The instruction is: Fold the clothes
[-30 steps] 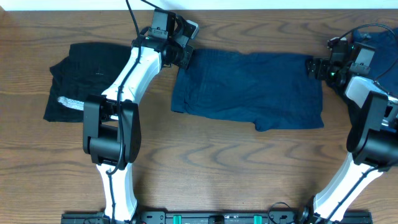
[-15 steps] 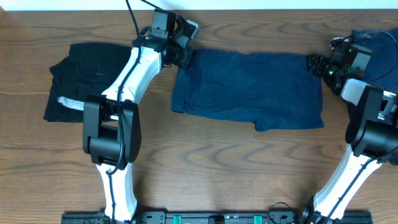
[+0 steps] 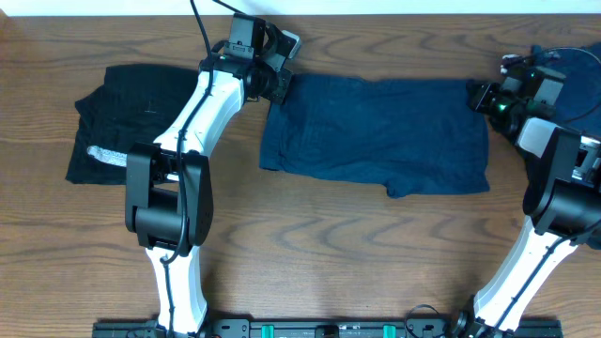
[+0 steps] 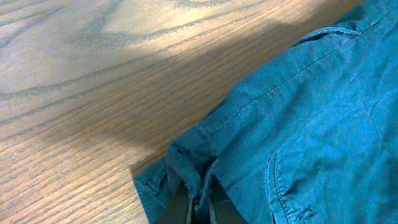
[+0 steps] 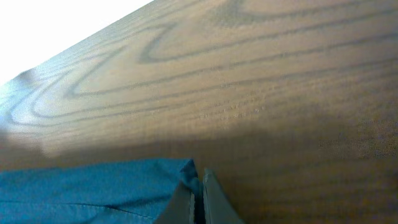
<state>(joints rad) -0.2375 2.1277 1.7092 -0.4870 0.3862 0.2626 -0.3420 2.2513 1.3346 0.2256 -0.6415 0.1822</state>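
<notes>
The right hand [image 3: 482, 98] has just clamped onto the navy garment [image 3: 376, 131] at its far right corner. The left hand [image 3: 279, 87] grips the far left, so folding can begin.

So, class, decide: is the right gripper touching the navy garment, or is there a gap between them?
Touching. The right wrist view shows the right gripper with its jaws closed on a corner of the navy garment.

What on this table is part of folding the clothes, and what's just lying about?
Part of the job: navy garment, spread mid-table; black garment with a whitish band, at the left; left gripper and right gripper, each pinching a far corner of the navy one.
Just there: wooden table; black cable by the left arm.
</notes>
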